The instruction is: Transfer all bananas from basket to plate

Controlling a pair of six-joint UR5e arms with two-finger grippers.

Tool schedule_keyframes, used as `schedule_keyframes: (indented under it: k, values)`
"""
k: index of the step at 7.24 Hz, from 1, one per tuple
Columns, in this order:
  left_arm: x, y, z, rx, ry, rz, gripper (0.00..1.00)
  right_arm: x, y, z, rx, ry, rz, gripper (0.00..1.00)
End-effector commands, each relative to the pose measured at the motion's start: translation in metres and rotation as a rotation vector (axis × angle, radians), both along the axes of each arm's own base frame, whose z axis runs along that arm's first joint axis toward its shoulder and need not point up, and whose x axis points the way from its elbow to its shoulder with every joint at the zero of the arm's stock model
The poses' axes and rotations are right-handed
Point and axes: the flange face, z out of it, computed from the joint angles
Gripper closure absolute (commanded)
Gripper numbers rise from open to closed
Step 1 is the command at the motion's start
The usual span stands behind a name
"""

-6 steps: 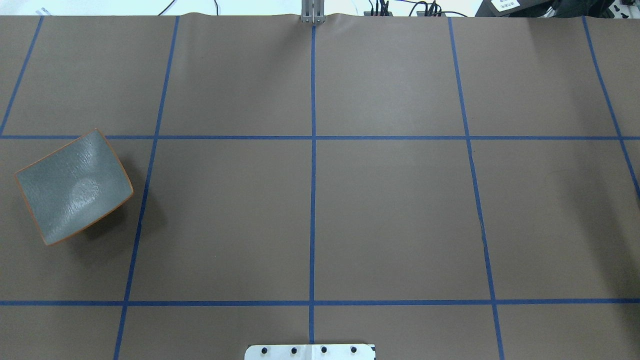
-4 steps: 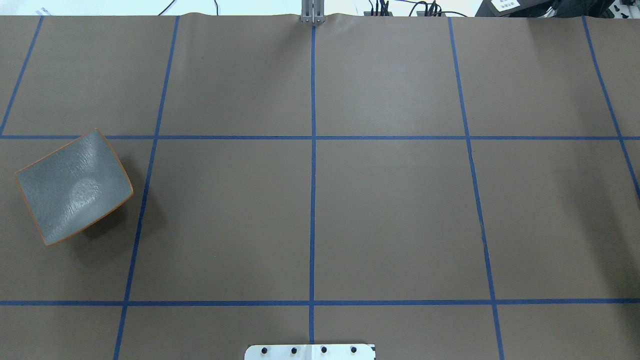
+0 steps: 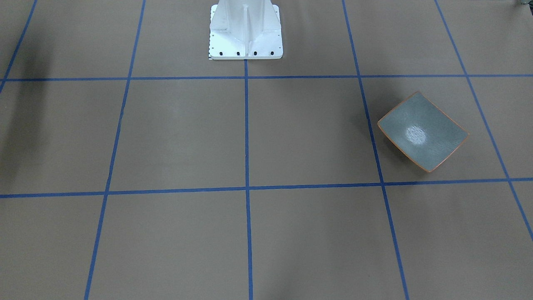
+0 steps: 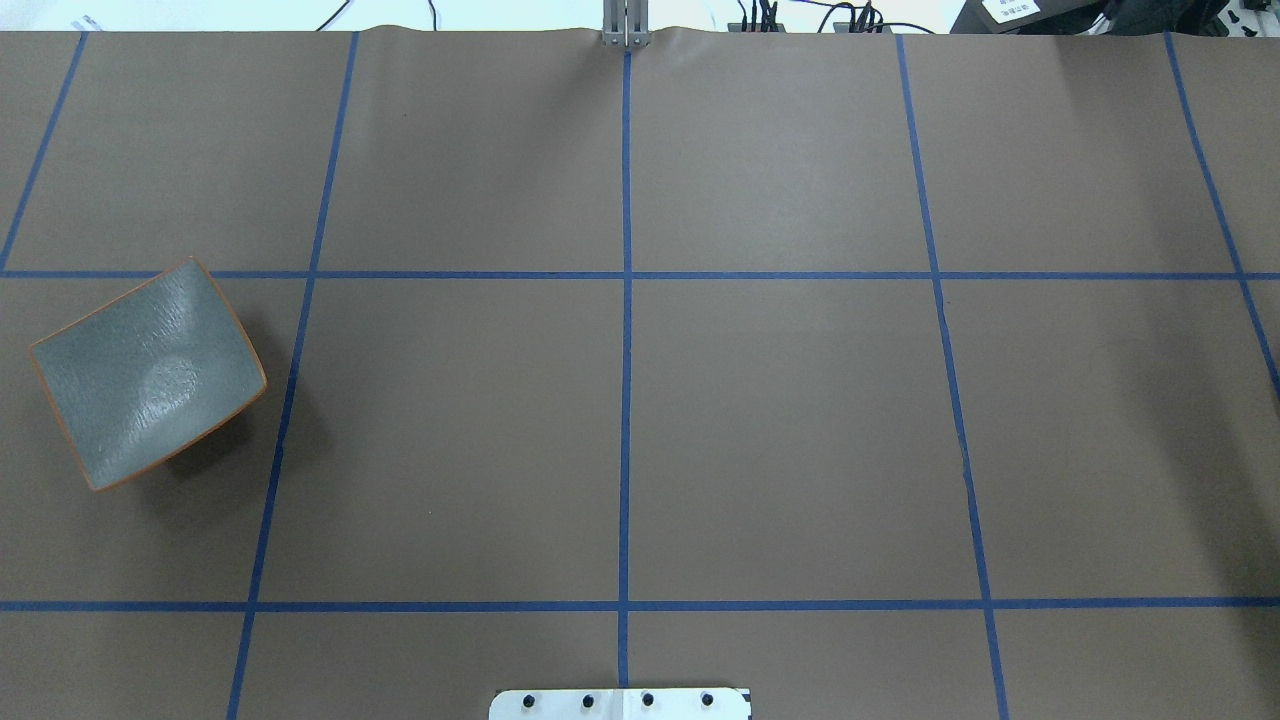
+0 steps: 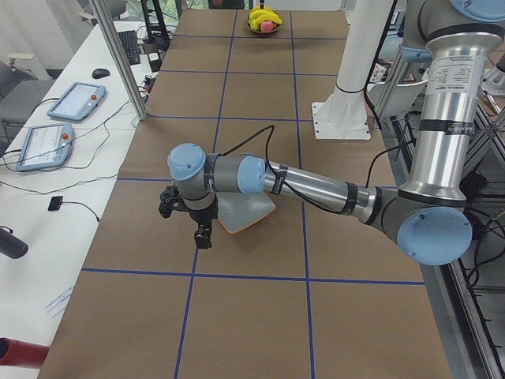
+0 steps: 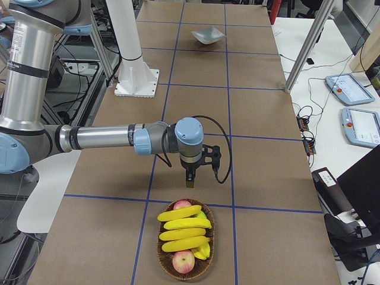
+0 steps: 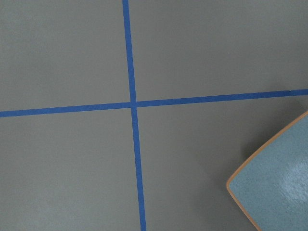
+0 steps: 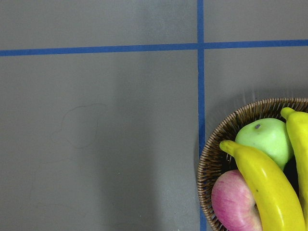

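Front view: plate empty, on the robot's left side.
Right side view: bananas in basket, long axes across the table. Right gripper hovers just short of the basket, so it's the nearer arm.
Left side view: left gripper by the plate.
Finger spread: can't tell for either.

Bright, even overhead light; soft shadows; glare spot on plate; views sharp.

Yellow bananas lie side by side in the wicker basket; the square grey-green plate sits well apart.
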Motion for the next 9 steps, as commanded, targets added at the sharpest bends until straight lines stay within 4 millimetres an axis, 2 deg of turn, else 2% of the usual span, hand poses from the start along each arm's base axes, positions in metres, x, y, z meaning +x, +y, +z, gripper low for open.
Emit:
schedule_keyframes:
  k: [1,3,4,6,7,8,9]
  values:
    - [0.0,0.004,0.003,-0.004,-0.001,0.0,0.0,0.001,0.003,0.016,0.026,-0.001,-0.002,0.0]
    - [0.001,0.004,0.0,0.001,0.0,0.002,0.0,0.003,0.006,0.019,0.051,0.003,0.006,0.0]
    - [0.001,0.004,-0.001,0.004,0.001,0.002,0.0,0.004,0.016,0.026,0.066,0.009,0.002,0.0]
    - [0.001,0.004,-0.002,0.005,0.001,0.002,0.0,0.006,0.041,0.051,0.015,0.022,-0.001,0.0]
    - [0.002,0.004,-0.002,0.005,0.001,0.003,0.0,0.011,0.048,0.064,0.001,0.096,0.002,0.01]
    - [0.002,0.007,0.001,-0.002,0.0,0.004,0.0,0.013,0.063,0.075,0.017,0.109,-0.042,0.03]
    - [0.003,0.006,0.001,0.0,0.0,0.005,0.0,0.015,0.079,0.095,0.058,0.125,-0.135,0.04]
